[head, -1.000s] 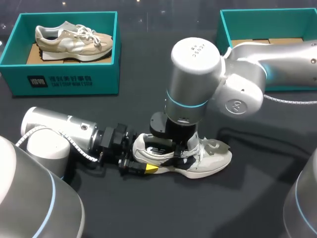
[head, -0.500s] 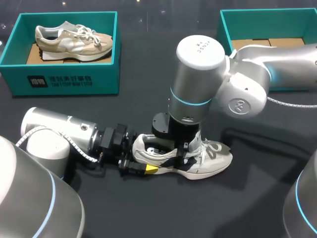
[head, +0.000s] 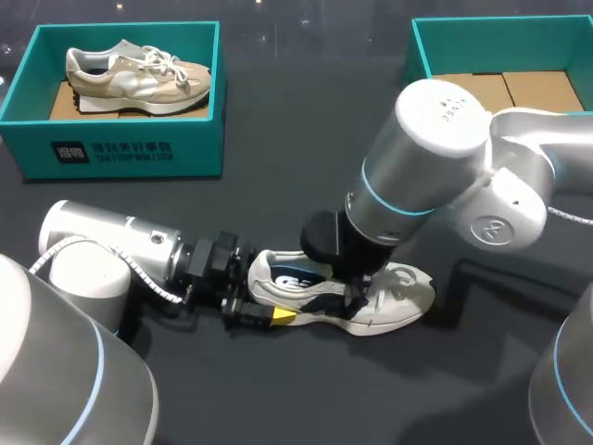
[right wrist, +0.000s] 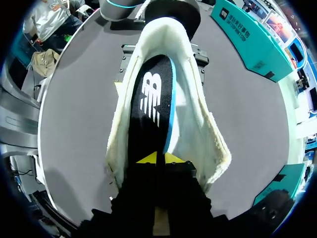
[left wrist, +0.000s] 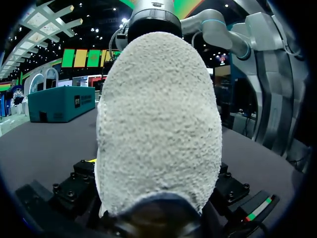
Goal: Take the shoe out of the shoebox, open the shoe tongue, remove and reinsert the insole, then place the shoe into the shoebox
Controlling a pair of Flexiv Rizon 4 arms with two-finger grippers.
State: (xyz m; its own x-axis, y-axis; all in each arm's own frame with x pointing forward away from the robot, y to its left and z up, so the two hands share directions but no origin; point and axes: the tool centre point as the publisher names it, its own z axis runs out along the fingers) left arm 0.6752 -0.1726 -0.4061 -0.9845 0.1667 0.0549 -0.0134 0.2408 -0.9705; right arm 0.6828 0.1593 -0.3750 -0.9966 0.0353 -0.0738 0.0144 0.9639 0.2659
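Sneaker (head: 403, 295), head view: upright on the table (head: 278, 399), outside the empty shoebox (head: 422, 56); left gripper (head: 267, 301) clamped on its back end.
Heel (left wrist: 158, 124), left wrist view: packed between the fingers (tips hidden); firm counter-hold needed.
Insole (right wrist: 148, 104), right wrist view: right gripper (right wrist: 159, 158) pinched shut on it; best drawn out slowly, untwisted.

Off-white shoe (head: 400, 295), its insole (right wrist: 148, 106) black with blue edge, white logo — shoeboxes (head: 130, 154) teal, table (head: 278, 394) dark grey.
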